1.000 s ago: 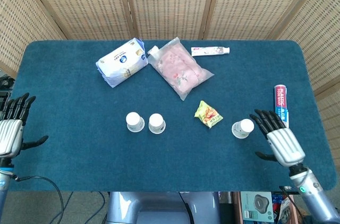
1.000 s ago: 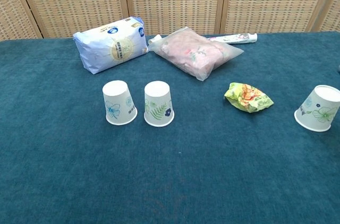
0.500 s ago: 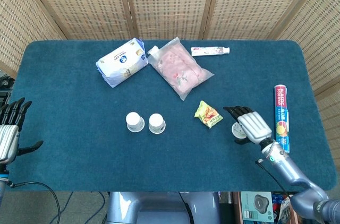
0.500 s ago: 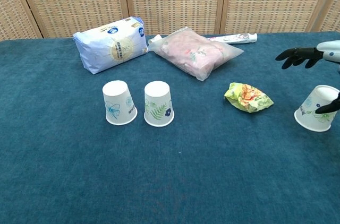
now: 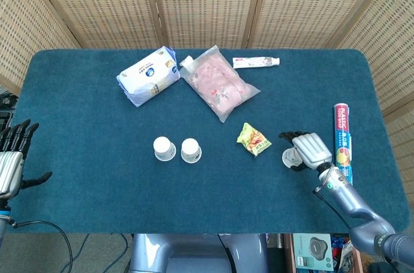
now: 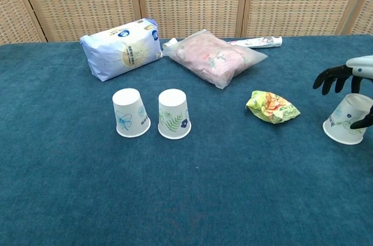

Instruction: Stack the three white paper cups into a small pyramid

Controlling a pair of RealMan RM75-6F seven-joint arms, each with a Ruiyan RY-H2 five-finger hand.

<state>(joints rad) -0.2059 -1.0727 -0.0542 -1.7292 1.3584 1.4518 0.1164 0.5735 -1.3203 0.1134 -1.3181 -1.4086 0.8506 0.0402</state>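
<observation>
Two white paper cups stand upside down side by side at mid-table: the left cup [image 5: 164,149] [image 6: 130,112] and the middle cup [image 5: 191,151] [image 6: 174,114]. The third cup [image 5: 288,157] [image 6: 347,120] stands upside down, slightly tilted, far to the right. My right hand [image 5: 308,149] [image 6: 348,77] is at this cup, fingers spread and curved behind its far side, thumb low beside its wall; no firm grip shows. Over the table's left edge my left hand [image 5: 11,160] is open and holds nothing.
A blue-white tissue pack [image 5: 147,76], a pink bag [image 5: 220,85] and a small toothpaste tube [image 5: 256,61] lie at the back. A yellow-green snack packet [image 5: 253,139] lies between the cups. A red-blue tube [image 5: 343,137] lies right of my right hand.
My right hand has swung from beside the right cup to above it, then lowered around it. The left hand has drifted slightly left. No cup has moved.
</observation>
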